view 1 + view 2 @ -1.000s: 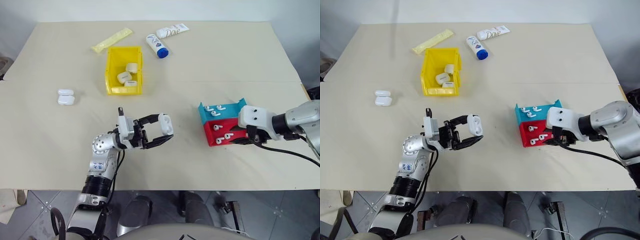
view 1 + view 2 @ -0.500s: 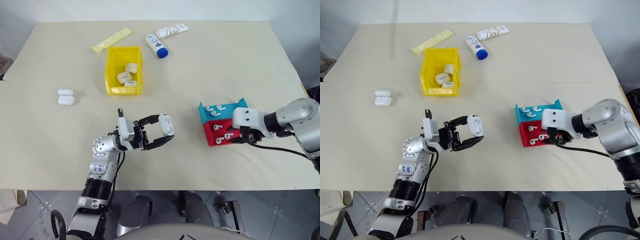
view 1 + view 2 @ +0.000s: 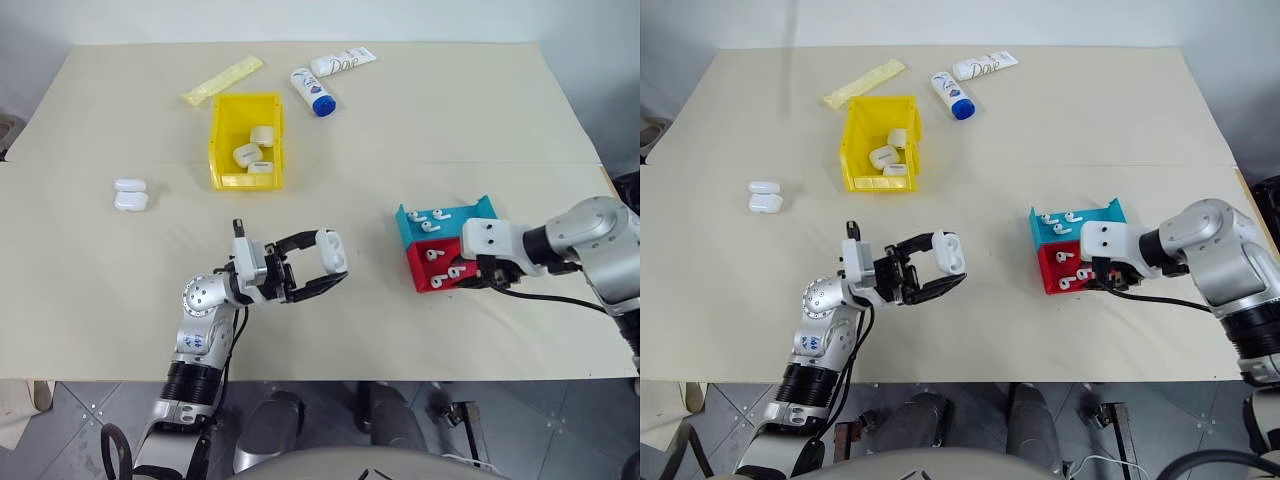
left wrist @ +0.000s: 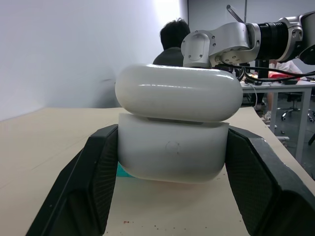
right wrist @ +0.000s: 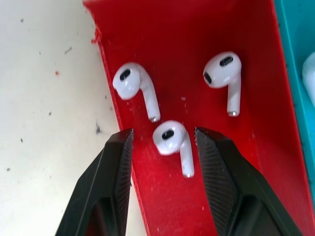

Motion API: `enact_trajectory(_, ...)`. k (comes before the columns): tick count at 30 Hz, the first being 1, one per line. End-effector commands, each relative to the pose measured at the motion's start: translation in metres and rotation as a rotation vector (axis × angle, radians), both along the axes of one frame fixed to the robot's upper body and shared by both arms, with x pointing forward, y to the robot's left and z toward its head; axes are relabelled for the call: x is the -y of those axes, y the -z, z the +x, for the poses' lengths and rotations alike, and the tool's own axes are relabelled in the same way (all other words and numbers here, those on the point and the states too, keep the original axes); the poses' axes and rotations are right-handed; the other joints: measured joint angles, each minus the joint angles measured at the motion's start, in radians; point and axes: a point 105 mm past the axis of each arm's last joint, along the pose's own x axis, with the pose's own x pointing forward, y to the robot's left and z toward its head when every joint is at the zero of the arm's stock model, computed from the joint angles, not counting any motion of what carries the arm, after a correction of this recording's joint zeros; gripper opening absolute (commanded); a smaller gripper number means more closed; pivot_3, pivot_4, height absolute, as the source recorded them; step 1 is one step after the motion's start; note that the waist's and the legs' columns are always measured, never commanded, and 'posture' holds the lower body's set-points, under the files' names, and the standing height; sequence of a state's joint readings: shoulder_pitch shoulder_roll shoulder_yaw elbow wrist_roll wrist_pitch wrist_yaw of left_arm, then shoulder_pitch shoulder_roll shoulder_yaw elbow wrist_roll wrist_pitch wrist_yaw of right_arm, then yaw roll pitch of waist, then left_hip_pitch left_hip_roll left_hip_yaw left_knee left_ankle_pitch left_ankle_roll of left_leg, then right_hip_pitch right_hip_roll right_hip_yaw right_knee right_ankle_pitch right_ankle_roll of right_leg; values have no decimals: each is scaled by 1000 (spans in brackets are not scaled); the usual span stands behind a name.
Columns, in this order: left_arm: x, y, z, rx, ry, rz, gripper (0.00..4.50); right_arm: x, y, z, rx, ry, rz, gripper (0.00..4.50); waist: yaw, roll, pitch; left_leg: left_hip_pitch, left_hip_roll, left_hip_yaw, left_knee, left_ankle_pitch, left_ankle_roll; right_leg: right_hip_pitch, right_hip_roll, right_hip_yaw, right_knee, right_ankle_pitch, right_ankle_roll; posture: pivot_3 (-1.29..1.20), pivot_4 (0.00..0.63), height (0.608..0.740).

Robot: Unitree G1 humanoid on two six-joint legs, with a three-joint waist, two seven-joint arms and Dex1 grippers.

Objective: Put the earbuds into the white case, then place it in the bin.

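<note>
Left gripper (image 3: 322, 272) clamped shut on the white case (image 4: 174, 129), fingers pressing its two sides; case held off the table (image 3: 400, 130), mid-front, lid swung wide open on its hinge

Right gripper (image 5: 165, 142) partly open, holding nothing, nose-down in the red tray (image 5: 206, 59) at the table's right side. One earbud (image 5: 171, 140) sits between the two fingers (image 5: 115, 167), untouched as far as I can tell. Two more earbuds in the same tray: one (image 5: 135, 86) just beside the left-hand finger as that view shows it, one (image 5: 224, 73) nearer the blue tray (image 3: 445, 215), which holds more

Yellow bin (image 3: 247, 140) well apart, far-left of centre, three cases already inside. Two spare cases (image 3: 131, 193) lie on the table at far left

Risks, as judged:
- Earbud is glossy and tiny, stem lying along the gap; closing on the rounded head could squirt it out or flick it over the tray wall
- Neighbouring earbud sits close to one finger; the closing stroke may nudge it or pinch both
- Fingertips are close to the tray floor and side wall; pressing lower could shove or tip the light tray, which rests loose against the blue one
- Case lid wide open: if it drops shut, the earbud has nowhere to go
- Sideways squeeze on a smooth case may let it rotate or slip during insertion
</note>
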State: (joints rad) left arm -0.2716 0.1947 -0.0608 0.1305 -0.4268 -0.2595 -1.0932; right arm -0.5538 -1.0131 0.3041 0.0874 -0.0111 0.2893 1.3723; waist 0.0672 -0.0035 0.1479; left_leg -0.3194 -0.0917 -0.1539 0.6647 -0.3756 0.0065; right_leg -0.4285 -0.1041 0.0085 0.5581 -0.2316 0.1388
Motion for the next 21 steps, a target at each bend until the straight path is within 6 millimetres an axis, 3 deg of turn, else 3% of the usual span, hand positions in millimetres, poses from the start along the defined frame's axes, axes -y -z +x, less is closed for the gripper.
enact_trajectory(1,1,-9,-3,31,4,-21,2826,-2,-7,4,23,-8,2,2046,0,0,0,0,0,0,0,0,0,0,0,0,0,0,0,0,150,740)
enact_trajectory(6,0,-9,-3,31,-3,-20,2826,-1,-5,3,11,-10,-8,2046,0,0,0,0,0,0,0,0,0,0,0,0,0,0,0,0,150,740)
enact_trajectory(11,-1,-8,-2,30,-8,-18,2826,0,-5,3,8,-12,-9,488,0,0,0,0,0,0,0,0,0,0,0,0,0,0,0,0,150,740)
enact_trajectory(17,0,-8,0,29,-7,-17,2826,0,-9,7,24,0,5,432,-1,0,0,0,0,0,0,0,0,0,0,0,0,0,0,0,150,740)
enact_trajectory(21,4,-8,1,25,11,-21,2826,-5,-27,8,77,25,81,432,0,0,0,0,0,0,0,0,0,0,0,0,0,0,0,0,150,740)
